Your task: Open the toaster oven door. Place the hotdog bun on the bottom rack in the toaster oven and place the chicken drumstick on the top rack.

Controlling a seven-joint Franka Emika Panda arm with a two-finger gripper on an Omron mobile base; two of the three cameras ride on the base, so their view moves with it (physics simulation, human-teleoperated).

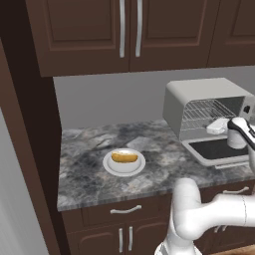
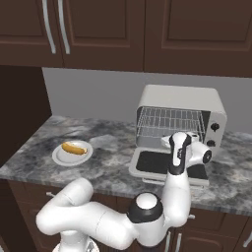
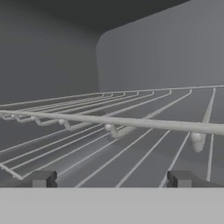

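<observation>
Both base views show plated hotdog bun point(image 1: 124, 158).

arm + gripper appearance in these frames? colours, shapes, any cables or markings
The arm has glossy white, rounded tubular links with bulbous elbows and one dark grey ring joint near the middle. A black strip runs along the white wrist link. The gripper has two small, dark, blocky fingertips. No cables are visible, but the black strip has small white markings.
</observation>
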